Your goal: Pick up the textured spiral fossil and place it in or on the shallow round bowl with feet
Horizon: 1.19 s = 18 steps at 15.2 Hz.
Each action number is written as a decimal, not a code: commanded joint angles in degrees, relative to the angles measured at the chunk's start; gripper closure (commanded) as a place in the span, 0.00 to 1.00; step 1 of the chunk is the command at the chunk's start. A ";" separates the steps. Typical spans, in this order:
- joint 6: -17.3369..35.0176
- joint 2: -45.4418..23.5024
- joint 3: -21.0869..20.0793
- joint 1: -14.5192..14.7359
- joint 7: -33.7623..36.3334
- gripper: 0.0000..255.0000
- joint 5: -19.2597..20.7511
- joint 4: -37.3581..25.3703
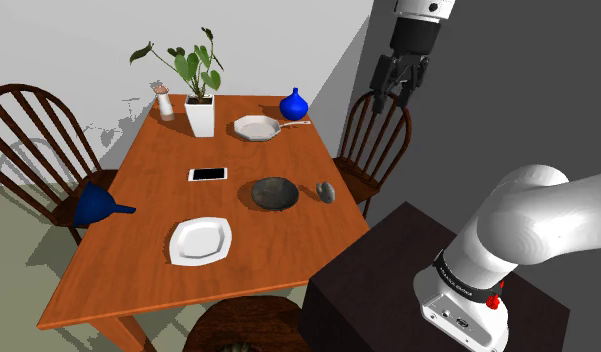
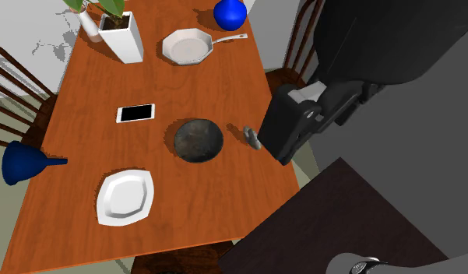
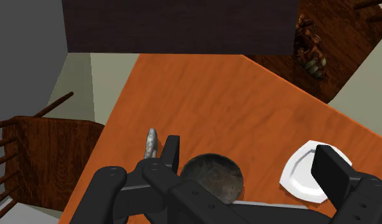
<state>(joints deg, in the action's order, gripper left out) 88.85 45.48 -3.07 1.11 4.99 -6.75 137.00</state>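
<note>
0 of 2 steps done tbh: fossil (image 1: 327, 191) sits on the surface (image 1: 128, 250) just beside the dark bowl (image 1: 274, 193). End effector (image 1: 402, 92) hangs well above the bowl, fingers (image 3: 170, 149) apart, holding nothing.

A wooden surface (image 1: 148, 200) stands on a pale floor (image 1: 13, 270), dark wooden chairs (image 1: 33, 130) around it, a white wall (image 1: 68, 40) behind.

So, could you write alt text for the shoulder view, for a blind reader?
A grey rounded fossil lies on an orange-brown wooden table, to the view's right of a dark shallow round bowl. The robot's open black claw hangs at the upper right, high above them. A white octagonal plate and a black-screened phone lie nearby.
</note>
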 commanded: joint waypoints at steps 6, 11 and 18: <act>9.94 -4.49 -0.14 -0.89 -1.16 0.00 1.45 5.70; 20.32 -11.19 -0.22 -2.00 -1.96 0.00 2.99 9.56; 34.97 -24.06 -0.18 -3.92 -2.27 0.00 5.73 11.54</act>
<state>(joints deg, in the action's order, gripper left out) 121.46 23.74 -3.28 -2.49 2.74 -1.51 148.59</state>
